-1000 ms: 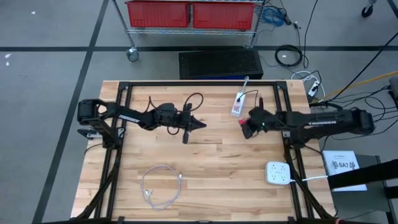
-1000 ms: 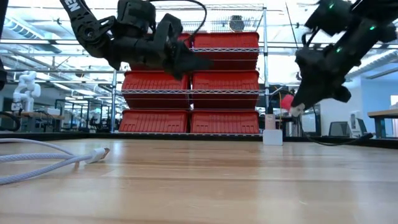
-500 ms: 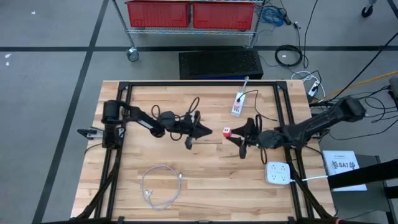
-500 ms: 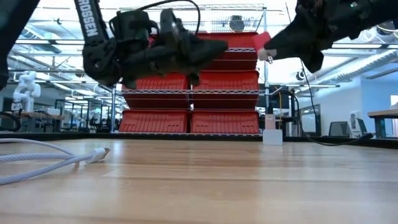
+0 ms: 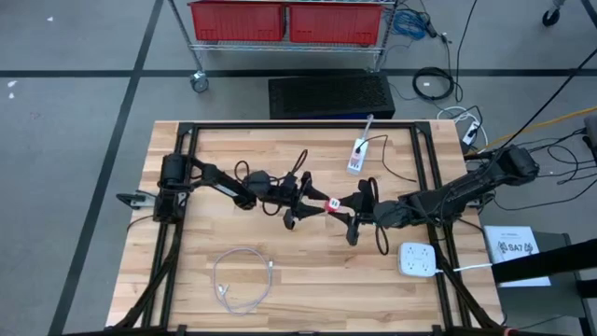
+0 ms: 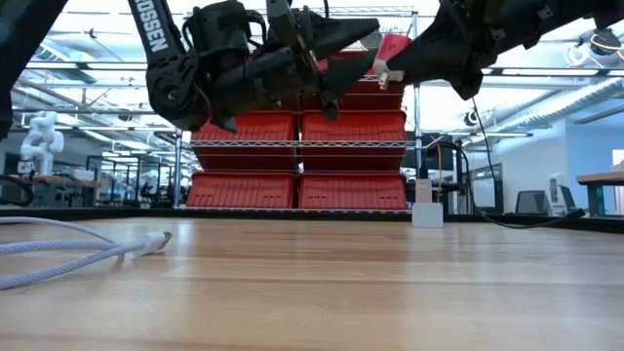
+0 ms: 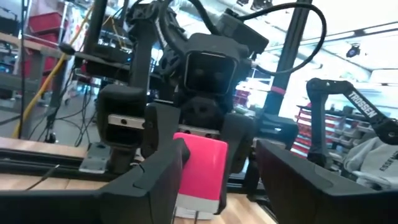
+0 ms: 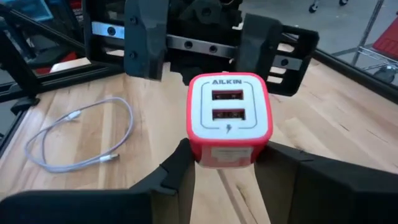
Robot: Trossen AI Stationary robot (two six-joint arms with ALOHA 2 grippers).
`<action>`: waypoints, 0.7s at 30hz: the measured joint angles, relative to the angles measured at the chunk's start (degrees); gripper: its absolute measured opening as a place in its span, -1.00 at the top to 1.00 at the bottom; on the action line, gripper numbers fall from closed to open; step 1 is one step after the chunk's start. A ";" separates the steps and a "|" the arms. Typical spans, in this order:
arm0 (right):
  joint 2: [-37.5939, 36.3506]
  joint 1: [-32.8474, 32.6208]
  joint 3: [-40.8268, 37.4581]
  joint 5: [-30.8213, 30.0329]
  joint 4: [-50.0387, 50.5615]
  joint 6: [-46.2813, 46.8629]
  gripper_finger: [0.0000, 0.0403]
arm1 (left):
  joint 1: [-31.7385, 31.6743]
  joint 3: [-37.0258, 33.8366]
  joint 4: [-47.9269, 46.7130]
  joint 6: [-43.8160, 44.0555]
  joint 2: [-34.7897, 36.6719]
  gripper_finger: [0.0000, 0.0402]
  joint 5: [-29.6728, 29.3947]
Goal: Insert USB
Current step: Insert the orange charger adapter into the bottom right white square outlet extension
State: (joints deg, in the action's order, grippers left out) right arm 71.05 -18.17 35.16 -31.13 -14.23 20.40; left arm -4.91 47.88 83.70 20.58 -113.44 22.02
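Observation:
A red-and-white USB charger (image 5: 334, 203) with two ports on its white face (image 8: 229, 115) hangs above the table's middle, with my right gripper (image 5: 345, 209) shut on it. My left gripper (image 5: 312, 207) faces it from the table's left, open, its fingers (image 8: 146, 37) spread wide just beyond the charger. In the left wrist view the charger (image 7: 200, 168) shows between those fingers. A white USB cable (image 5: 242, 280) lies coiled on the wood near the front left, its plug (image 6: 156, 240) flat on the table. My right gripper pinches the charger's two opposite sides (image 8: 194, 146) between its two fingers (image 8: 280, 165), coming level from the table's right. The port face points up. The charger is lifted clear of the table. Whether my left gripper's finger (image 7: 163, 177) touches the charger, I cannot tell.
A white power strip (image 5: 420, 259) lies at the front right of the table. A small white adapter (image 5: 357, 156) with a dark cord stands at the far middle. Red bins (image 6: 297, 190) on a wire rack stand behind the table. Black frame rails (image 5: 177, 233) run along both sides.
My right gripper has carried the charger up and toward the table's left and near edge, to meet my left gripper. My left gripper has moved a little toward the table's right and has opened from shut.

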 joint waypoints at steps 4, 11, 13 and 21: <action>0.06 0.03 0.24 0.72 -1.58 -0.08 0.44 | -0.12 0.07 -4.31 -0.37 -0.04 -0.07 -0.43; -0.02 0.07 0.24 2.23 -2.27 0.39 0.44 | -0.05 0.04 -5.45 -1.42 -0.13 -0.07 -0.23; -0.02 0.11 0.24 2.64 -2.24 1.10 0.44 | -0.09 0.02 -5.07 -1.44 -0.14 -0.07 -0.17; -0.15 0.07 0.35 4.41 -1.47 2.57 0.44 | -0.09 2.16 -6.01 -1.41 -0.19 -0.07 2.97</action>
State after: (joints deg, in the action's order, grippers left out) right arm 70.89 -18.11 35.51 -26.72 -15.70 22.97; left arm -4.99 50.04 77.70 19.17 -113.62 24.99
